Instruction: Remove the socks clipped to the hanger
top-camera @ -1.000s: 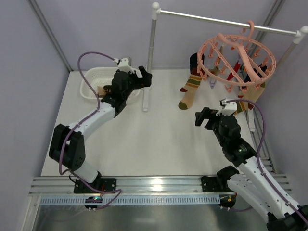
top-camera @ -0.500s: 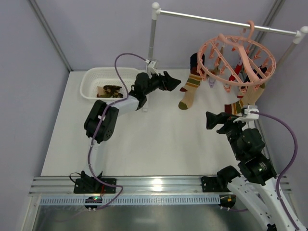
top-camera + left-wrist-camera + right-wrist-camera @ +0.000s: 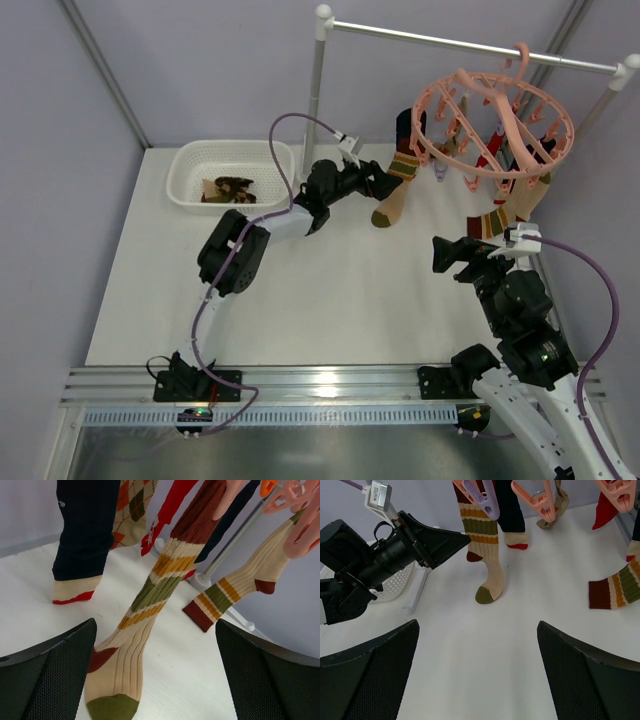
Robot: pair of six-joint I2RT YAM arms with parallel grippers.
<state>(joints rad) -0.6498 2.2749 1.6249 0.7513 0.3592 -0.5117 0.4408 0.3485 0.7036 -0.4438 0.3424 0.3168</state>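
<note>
The salmon-pink ring hanger point(image 3: 495, 120) hangs from the white rail at the back right, with several socks clipped under it. An olive, tan and red striped sock point(image 3: 398, 190) hangs lowest, its toe near the table. My left gripper point(image 3: 388, 180) is open and empty just left of it; in the left wrist view the sock point(image 3: 145, 610) hangs between the jaws point(image 3: 156, 675), ahead of them. A navy sock point(image 3: 82, 535), an argyle sock point(image 3: 131, 510), a red sock point(image 3: 165, 515) and a second striped sock point(image 3: 235, 587) hang behind. My right gripper point(image 3: 455, 258) is open and empty, below the hanger.
A white basket point(image 3: 190, 160) at the back left holds a brown sock point(image 3: 228, 188). The white stand's post point(image 3: 317, 90) and foot point(image 3: 420, 590) stand between the basket and the hanger. In the right wrist view my left gripper point(image 3: 440, 542) points at the striped sock point(image 3: 487, 555).
My left arm has swung right from over the basket to the striped sock. My right gripper has drawn back to the right, below the hanger.
</note>
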